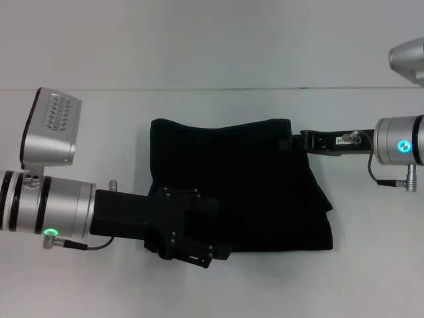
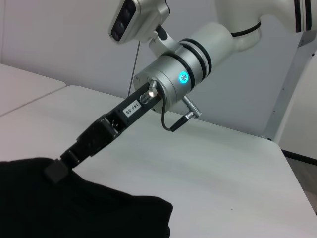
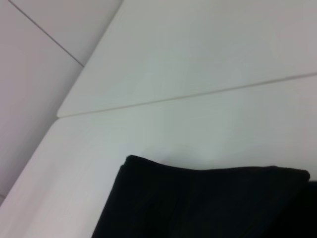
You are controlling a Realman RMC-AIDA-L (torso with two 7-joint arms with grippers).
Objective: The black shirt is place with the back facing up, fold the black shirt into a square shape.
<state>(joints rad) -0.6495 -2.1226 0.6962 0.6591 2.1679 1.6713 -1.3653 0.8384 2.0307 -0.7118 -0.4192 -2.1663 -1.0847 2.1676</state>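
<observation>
Black shirt — end effectors at edges

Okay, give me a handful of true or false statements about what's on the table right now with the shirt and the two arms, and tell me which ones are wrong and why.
1. The black shirt lies on the white table as a folded bundle. True.
2. The right gripper is at the shirt's far right corner. True.
3. The left gripper is parked off the table, away from the shirt. False: it is over the shirt's near left edge.
4. The shirt is spread flat with both sleeves out. False: no sleeves show; it is gathered into a rough block.
5. Both arms show lit indicator rings. True.
</observation>
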